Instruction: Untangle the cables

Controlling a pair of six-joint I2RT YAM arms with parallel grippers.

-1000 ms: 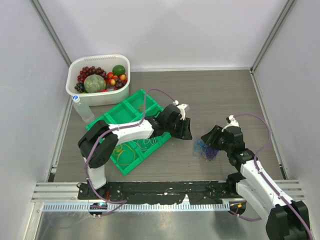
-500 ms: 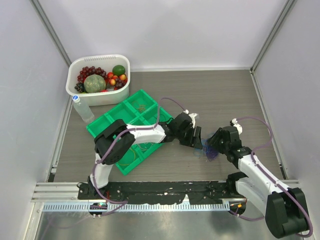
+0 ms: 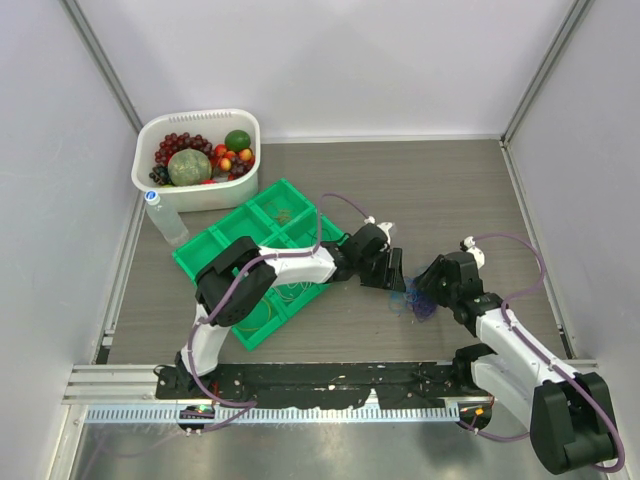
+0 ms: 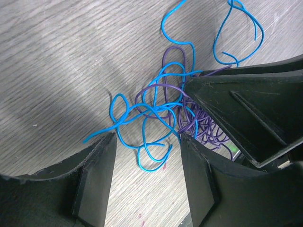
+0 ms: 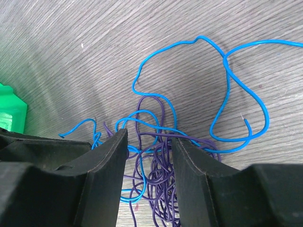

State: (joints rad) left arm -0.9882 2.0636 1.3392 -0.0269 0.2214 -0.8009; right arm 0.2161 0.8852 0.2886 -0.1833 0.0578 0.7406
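Reaching left arm: stretched low from its base at the near edge, across the green tray [image 3: 215, 250] and out to the right. The forearm is almost flat over the table [image 3: 450, 190], and the wrist is bent so the left gripper [image 3: 385, 272] points down at the left edge of the tangle.
Left gripper state: jaws parted. In its wrist view the left gripper [image 4: 147, 142] straddles blue loops lying on the wood, and neither finger [image 4: 94, 175] presses on them.
Right arm: rises from the near right corner with its elbow folded and its forearm running up and to the left. The right gripper [image 3: 425, 285] is tilted down onto the right side of the tangle.
Right gripper state: jaws apart. In its wrist view purple strands [image 5: 156, 184] run through the gap of the right gripper [image 5: 148, 139] right up against the right-hand finger, and no pinch shows.
Gripper spacing: the two face each other closely across the tangle.
Cables [image 3: 412, 302]: a blue and purple knot on bare table just right of the tray, between the two grippers. The purple strands [image 4: 201, 127] are bunched tight, and the blue wire [image 5: 227, 80] spreads outward in wide loops.
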